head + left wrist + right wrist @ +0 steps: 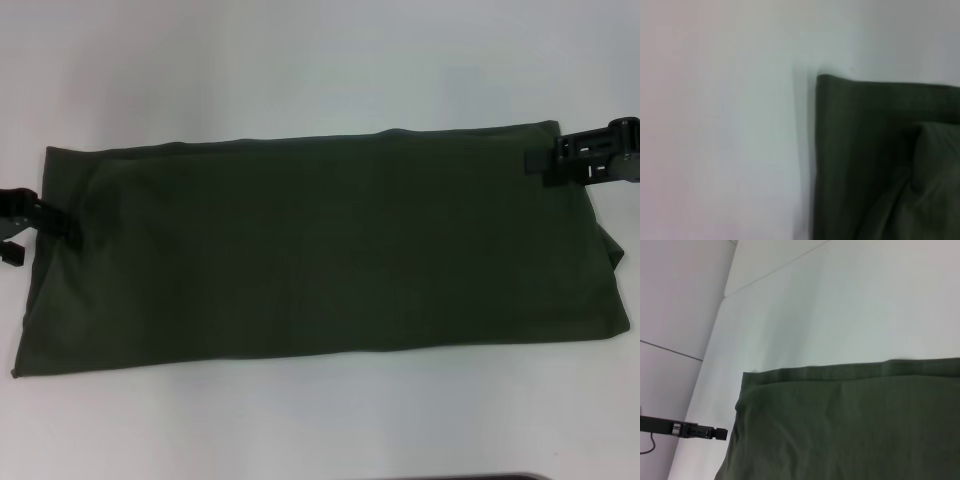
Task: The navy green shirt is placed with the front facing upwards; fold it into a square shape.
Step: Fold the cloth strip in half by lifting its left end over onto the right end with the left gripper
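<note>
Navy green shirt (320, 240) first: your two grippers sit at its opposite short ends, so start from them. Your left gripper (62, 222) reaches in from the left edge of the head view and its dark fingertip touches the shirt's left side about halfway along that edge; its jaws are parted, not pinched on cloth. From the right wrist view you see that same left gripper (720, 434) as a thin dark bar just beside the fabric's edge. Your right gripper (548, 168) comes in from the right near the far right corner, its black tip lying over the cloth there; you cannot tell whether it is clamped or loose. Moving outward, the shirt lies as a long dark olive band across the white table (320, 60), already folded lengthwise, with only plain fabric showing on top. Its far edge runs fairly straight, its near edge slopes a little, and on the right end a lower layer sticks out past the top layer. In the left wrist view the navy green shirt (865, 165) shows a squared corner with a soft ridge along its edge and a raised fold farther in. The table (840, 305) stretches pale beyond the cloth's far hem.
</note>
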Available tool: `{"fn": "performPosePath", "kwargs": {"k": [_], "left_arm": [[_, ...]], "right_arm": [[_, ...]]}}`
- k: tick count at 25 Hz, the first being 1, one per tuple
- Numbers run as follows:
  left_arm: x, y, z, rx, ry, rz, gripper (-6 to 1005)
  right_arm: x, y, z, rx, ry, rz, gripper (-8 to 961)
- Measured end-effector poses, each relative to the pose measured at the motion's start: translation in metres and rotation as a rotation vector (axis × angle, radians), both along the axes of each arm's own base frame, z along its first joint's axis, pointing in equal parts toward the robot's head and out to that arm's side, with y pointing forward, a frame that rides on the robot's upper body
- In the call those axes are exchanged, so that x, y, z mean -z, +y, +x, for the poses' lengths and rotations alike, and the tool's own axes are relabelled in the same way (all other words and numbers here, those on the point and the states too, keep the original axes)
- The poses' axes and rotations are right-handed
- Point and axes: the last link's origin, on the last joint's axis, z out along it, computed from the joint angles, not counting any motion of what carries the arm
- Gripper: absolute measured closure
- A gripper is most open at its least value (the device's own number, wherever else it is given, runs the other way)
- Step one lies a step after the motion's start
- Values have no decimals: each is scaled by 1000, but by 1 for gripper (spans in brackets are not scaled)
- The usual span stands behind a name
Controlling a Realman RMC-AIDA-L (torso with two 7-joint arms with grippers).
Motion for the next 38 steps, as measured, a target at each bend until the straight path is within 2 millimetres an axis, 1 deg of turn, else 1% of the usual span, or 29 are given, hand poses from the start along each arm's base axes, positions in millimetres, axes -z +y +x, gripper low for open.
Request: {"fn": "performPosePath", "kwargs": {"k": [7,38], "left_arm": [[6,0,-4,-10,8,-4,172],[11,-3,-11,-39,5,-1,171]], "right_arm": [[1,0,0,4,2,-3,308],[1,-1,0,9,6,-8,308]]}}
